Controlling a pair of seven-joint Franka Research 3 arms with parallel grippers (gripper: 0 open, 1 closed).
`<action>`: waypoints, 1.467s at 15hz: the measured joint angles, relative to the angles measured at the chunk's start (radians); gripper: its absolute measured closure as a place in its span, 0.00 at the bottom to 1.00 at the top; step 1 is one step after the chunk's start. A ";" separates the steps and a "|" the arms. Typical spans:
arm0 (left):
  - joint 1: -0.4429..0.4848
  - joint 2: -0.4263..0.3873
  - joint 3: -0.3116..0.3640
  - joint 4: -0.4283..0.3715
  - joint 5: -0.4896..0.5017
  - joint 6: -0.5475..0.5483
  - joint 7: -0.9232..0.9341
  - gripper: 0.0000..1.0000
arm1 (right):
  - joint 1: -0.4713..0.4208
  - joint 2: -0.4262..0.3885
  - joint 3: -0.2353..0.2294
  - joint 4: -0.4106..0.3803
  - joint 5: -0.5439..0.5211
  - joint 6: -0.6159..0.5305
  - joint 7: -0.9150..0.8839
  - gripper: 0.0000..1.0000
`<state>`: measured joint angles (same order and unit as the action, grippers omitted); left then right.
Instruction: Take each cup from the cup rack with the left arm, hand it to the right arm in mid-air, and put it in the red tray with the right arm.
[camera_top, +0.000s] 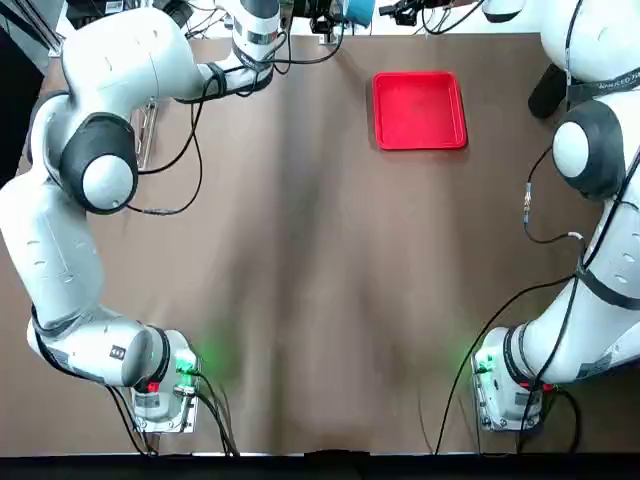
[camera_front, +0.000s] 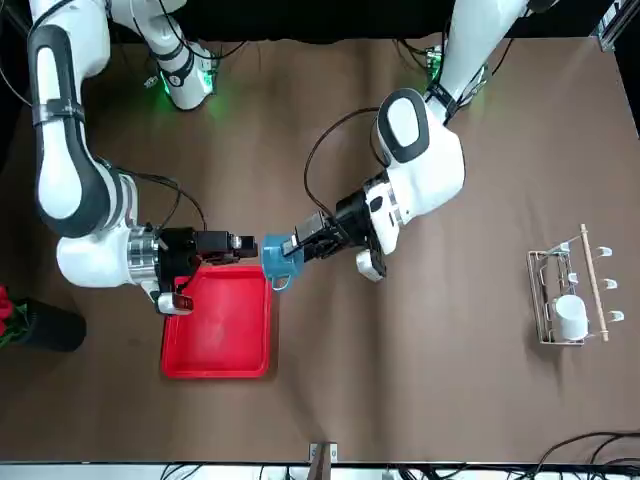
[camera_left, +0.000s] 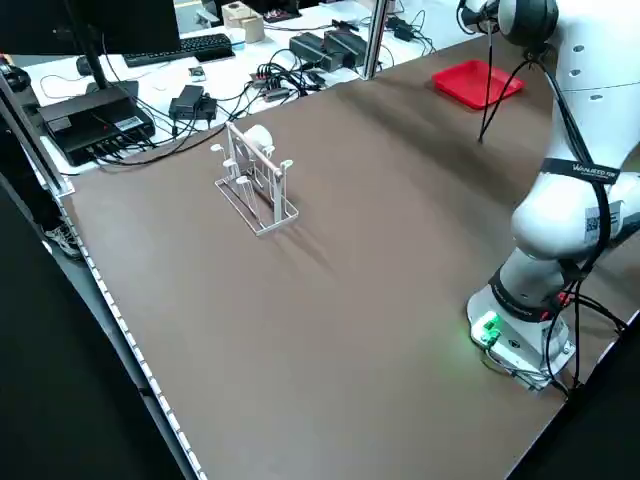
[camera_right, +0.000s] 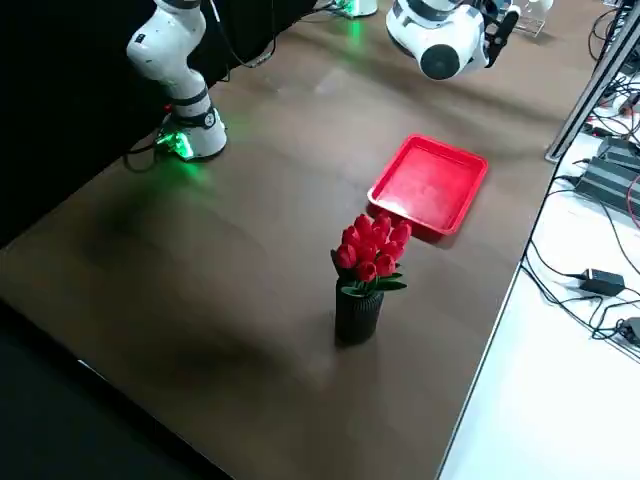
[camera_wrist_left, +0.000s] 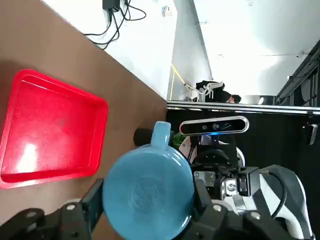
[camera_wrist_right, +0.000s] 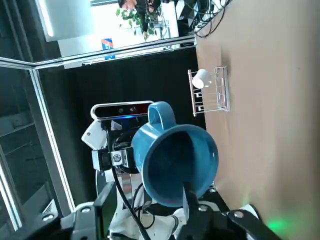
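Observation:
The blue cup (camera_front: 274, 259) hangs in mid-air near the red tray (camera_front: 215, 335), held on its side between both arms. My left gripper (camera_front: 297, 247) is shut on its base end; in the left wrist view the fingers (camera_wrist_left: 93, 199) press on either side of the cup's bottom (camera_wrist_left: 147, 192). My right gripper (camera_front: 248, 245) faces the cup's mouth (camera_wrist_right: 180, 160) and stands open, one finger (camera_wrist_right: 191, 196) over the rim and the other outside the wall. The white cup (camera_front: 570, 316) sits on the cup rack (camera_front: 560, 265), far from both arms.
A dark vase of red tulips (camera_right: 364, 275) stands near the tray's corner (camera_right: 428, 185) at the table's edge. Cables and electronics (camera_left: 100, 110) lie beyond the far edge behind the rack (camera_left: 255, 190). Both arm bases (camera_top: 165, 385) glow green.

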<state>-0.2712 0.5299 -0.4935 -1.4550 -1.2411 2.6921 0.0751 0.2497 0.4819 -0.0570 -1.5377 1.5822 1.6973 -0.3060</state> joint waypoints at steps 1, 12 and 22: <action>-0.003 0.000 0.000 0.000 -0.003 0.014 0.000 0.26 | 0.005 0.004 0.000 0.000 0.005 0.000 -0.011 0.45; -0.024 0.010 0.003 -0.001 -0.020 0.055 -0.003 0.26 | 0.049 0.021 0.002 0.007 0.068 0.078 -0.076 0.81; -0.020 0.011 0.001 0.004 -0.032 0.054 -0.024 0.26 | 0.049 0.022 0.003 0.009 0.087 0.080 -0.094 0.86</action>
<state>-0.2912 0.5408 -0.4927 -1.4510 -1.2727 2.7458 0.0511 0.2988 0.5037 -0.0536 -1.5288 1.6691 1.7777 -0.3996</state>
